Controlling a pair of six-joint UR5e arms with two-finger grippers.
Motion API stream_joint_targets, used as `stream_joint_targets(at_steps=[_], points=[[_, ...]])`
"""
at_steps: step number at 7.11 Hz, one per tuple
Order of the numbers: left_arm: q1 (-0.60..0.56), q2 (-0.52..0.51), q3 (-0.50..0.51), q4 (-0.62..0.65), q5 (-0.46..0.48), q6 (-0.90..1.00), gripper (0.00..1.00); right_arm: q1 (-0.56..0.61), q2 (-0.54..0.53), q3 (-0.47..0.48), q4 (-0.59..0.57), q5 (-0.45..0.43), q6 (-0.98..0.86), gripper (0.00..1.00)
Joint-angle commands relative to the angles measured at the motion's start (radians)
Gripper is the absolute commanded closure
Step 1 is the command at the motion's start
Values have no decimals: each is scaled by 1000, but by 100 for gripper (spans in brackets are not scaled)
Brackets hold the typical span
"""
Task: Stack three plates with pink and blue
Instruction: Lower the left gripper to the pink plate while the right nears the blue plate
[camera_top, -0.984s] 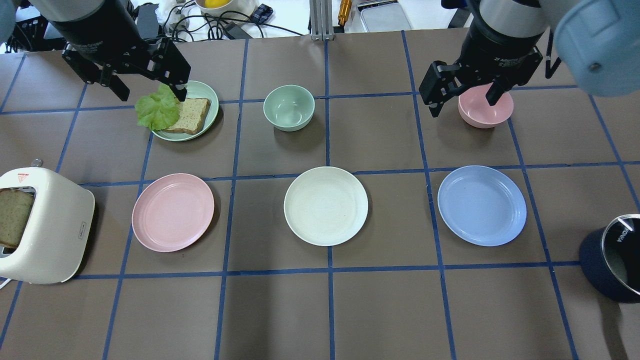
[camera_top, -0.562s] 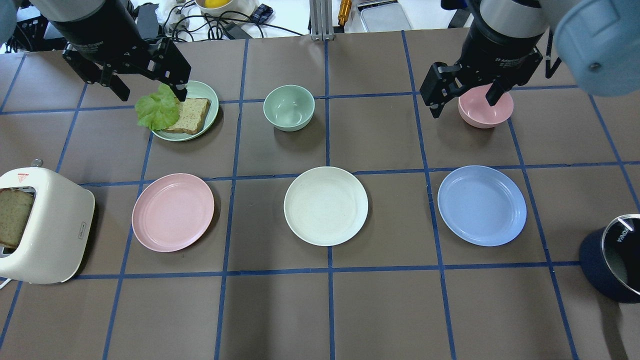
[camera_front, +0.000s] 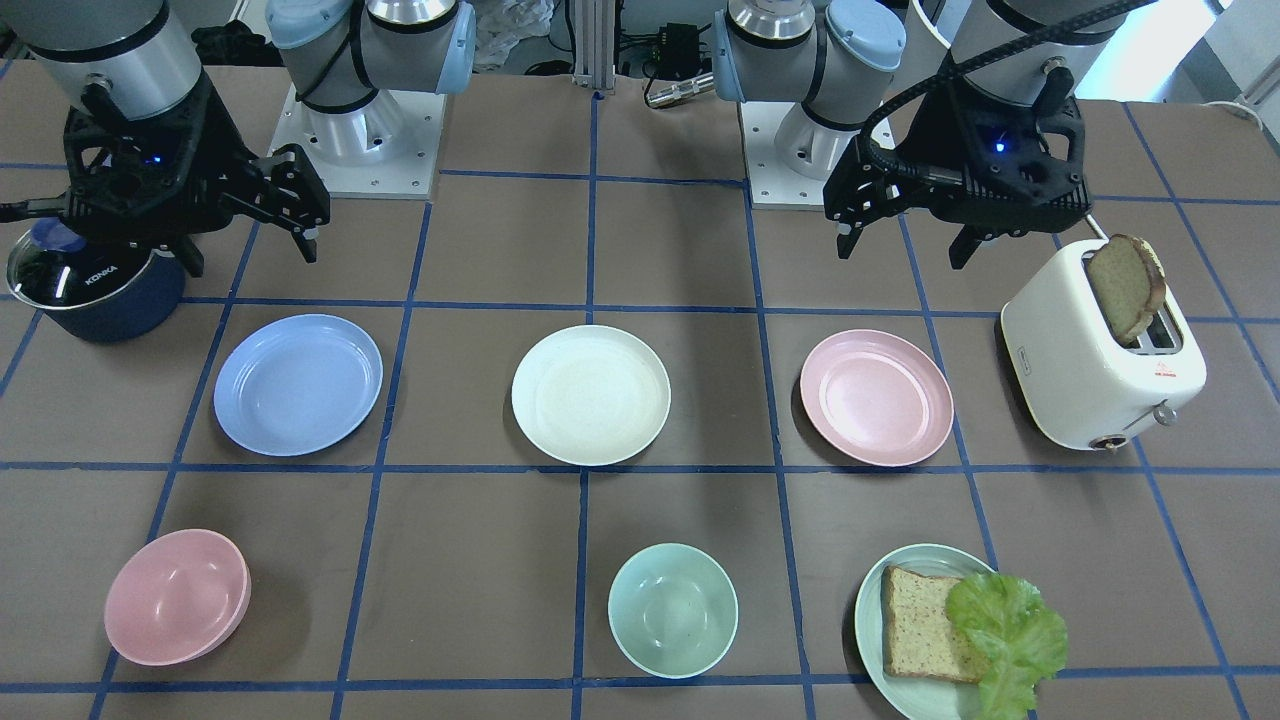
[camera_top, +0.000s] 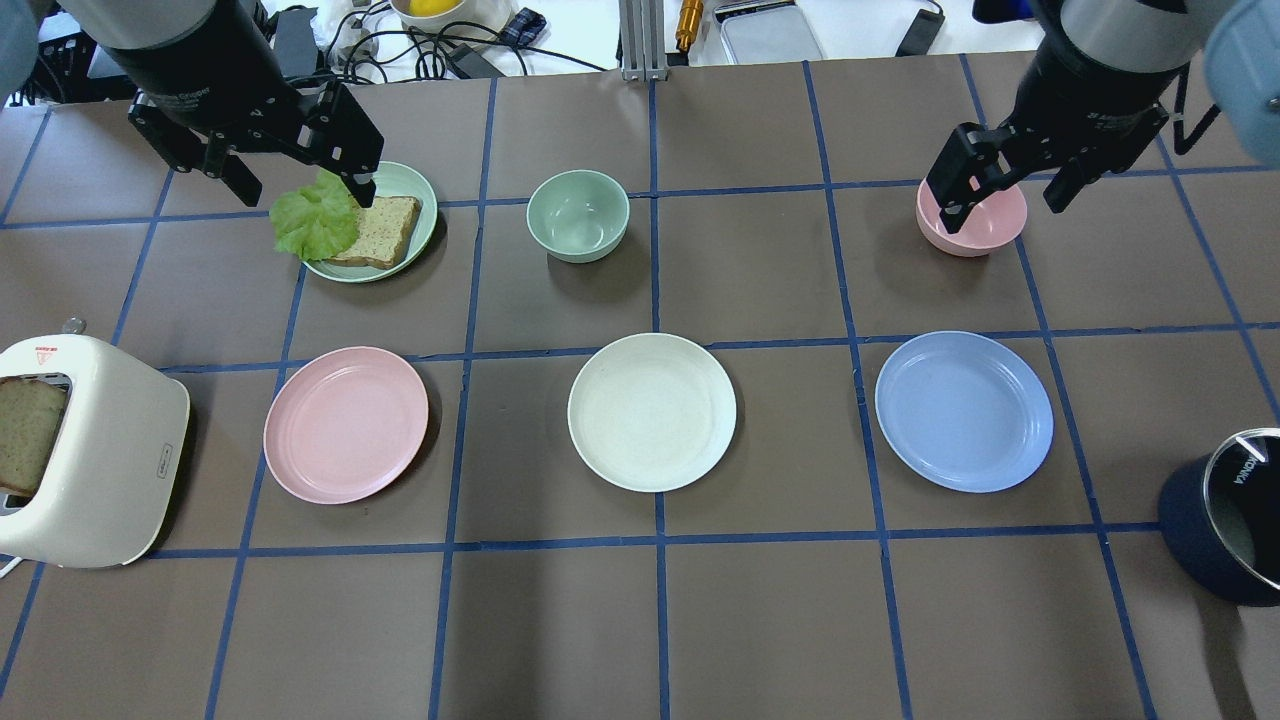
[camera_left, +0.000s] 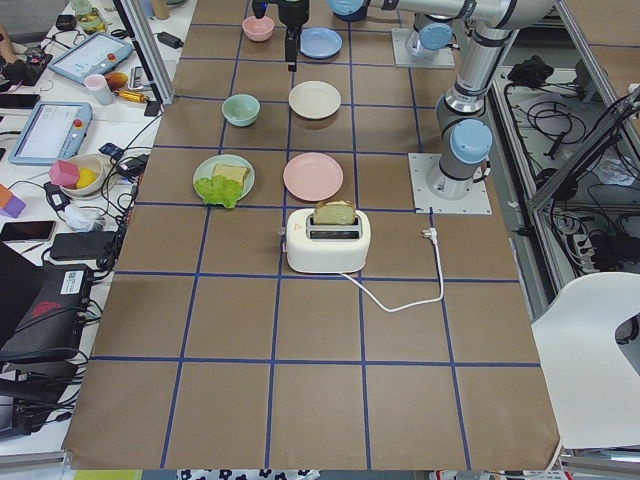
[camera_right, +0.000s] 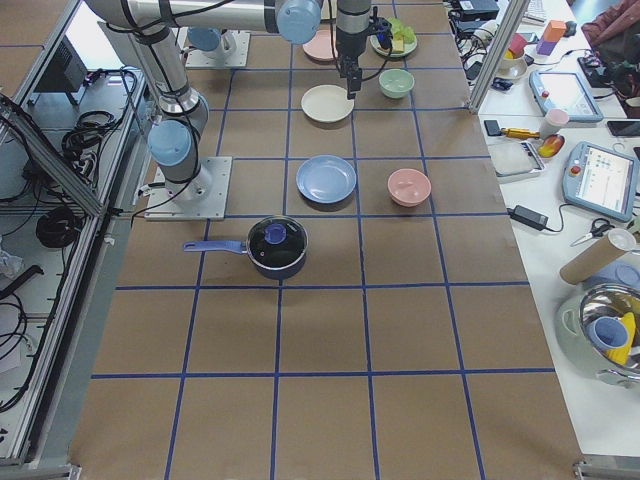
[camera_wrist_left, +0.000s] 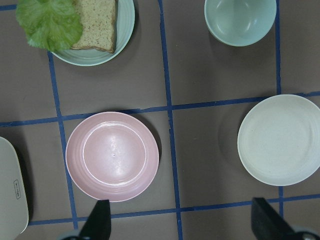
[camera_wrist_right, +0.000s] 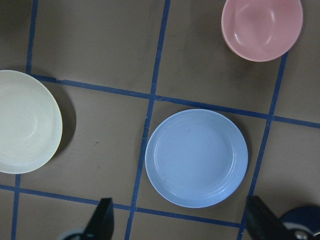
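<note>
Left fingers (camera_wrist_left: 99, 222), right fingers (camera_wrist_right: 102, 221) spread; pink plate (camera_top: 346, 424), cream plate (camera_top: 651, 412), blue plate (camera_top: 963, 410) apart

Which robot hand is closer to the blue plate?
The right one. The right gripper hangs high up, roughly over the blue plate. The left gripper hangs at the other end, roughly over the pink plate, with the cream plate in between.

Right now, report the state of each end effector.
Left end effector: open, holding nothing.
Right end effector: open, holding nothing.
</note>
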Motion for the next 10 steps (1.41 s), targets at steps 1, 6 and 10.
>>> stream_joint_targets(at_steps=[1,6,10], points=[[0,1,-2,0,0,0,0,-72,0,34,-15,4,-51,7],[1,-23,-126,9,-1,-3,0,-210,0,297,-338,4,-208,7],[21,-109,-577,539,5,8,0,-243,51,476,-592,1,-249,11]])
